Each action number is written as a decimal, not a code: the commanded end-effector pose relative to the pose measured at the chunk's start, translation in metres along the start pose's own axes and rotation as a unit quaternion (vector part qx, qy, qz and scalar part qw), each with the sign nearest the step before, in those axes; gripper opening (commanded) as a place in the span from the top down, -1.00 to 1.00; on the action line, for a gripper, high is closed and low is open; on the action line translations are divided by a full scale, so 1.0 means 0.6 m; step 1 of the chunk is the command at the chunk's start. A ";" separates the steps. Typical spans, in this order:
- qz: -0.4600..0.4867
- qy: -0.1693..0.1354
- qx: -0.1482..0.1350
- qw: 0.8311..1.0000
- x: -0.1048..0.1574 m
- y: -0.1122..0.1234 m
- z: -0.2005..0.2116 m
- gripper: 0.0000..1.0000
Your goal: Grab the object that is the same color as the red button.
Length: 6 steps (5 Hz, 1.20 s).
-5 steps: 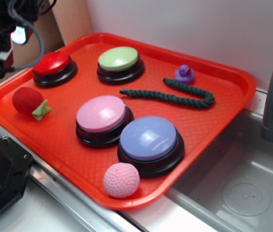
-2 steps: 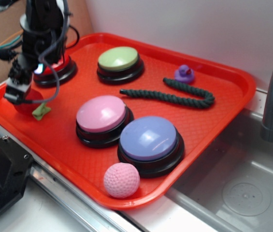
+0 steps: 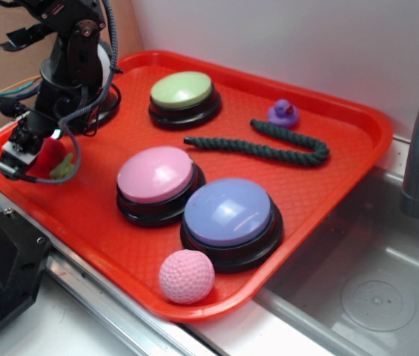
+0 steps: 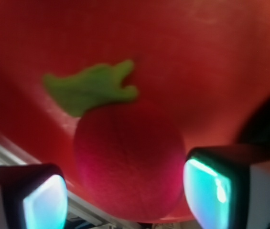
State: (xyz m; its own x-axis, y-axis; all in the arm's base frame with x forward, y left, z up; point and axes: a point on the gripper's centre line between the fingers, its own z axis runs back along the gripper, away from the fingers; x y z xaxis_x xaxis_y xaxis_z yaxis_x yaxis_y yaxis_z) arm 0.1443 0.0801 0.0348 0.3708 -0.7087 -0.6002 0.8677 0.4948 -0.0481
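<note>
From the exterior view, the end effector (image 3: 37, 152) sits low over the tray's (image 3: 342, 178) left corner, its open fingers straddling the red toy fruit (image 3: 49, 157). The arm hides the red button.

At the wrist, the fruit (image 4: 129, 160) lies between the two fingers (image 4: 206, 191), not clamped, its leaf (image 4: 89, 88) pointing away.

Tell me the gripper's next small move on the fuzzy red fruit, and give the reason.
Probably close the jaws. In the wrist view the fuzzy red toy fruit with a green leaf tuft sits between the two fingers of the gripper, which look open with slim gaps on each side. In the exterior view the gripper is low at the fruit on the orange plastic tray.
</note>
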 end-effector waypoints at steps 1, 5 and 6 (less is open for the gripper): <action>0.142 -0.077 0.000 0.987 -0.024 -0.014 -0.014 1.00; 0.367 -0.244 0.009 0.898 0.021 -0.038 0.155 1.00; 0.457 -0.291 -0.062 0.838 -0.010 -0.054 0.249 1.00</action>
State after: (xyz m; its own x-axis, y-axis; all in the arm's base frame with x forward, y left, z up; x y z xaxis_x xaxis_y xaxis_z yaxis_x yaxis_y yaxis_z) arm 0.1566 -0.0081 0.1436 0.9931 -0.1161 0.0170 0.1131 0.9859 0.1236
